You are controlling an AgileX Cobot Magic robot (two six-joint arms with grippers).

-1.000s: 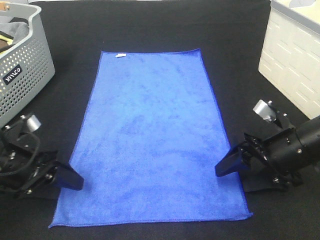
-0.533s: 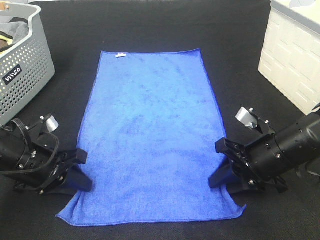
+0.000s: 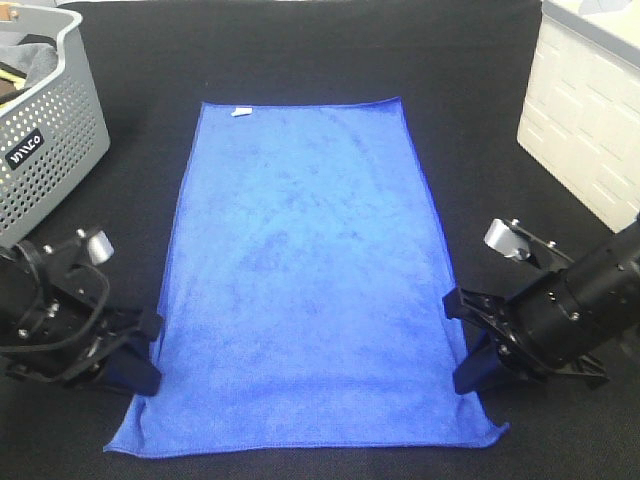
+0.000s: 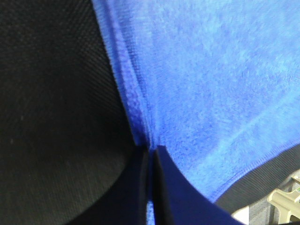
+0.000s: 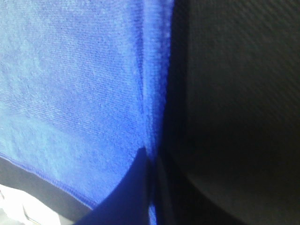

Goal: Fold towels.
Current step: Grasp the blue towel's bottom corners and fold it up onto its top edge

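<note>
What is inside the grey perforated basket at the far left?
A grey cloth shows above the basket rim, beside something dark with a yellow edge. The wall and the picture's edge hide the rest.

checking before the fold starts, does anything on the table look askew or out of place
Nothing stands out. The blue towel lies flat and spread open, white tag at a far corner. The only ripple is slight bunching of its long edges where the left claw and right claw pinch them.
</note>
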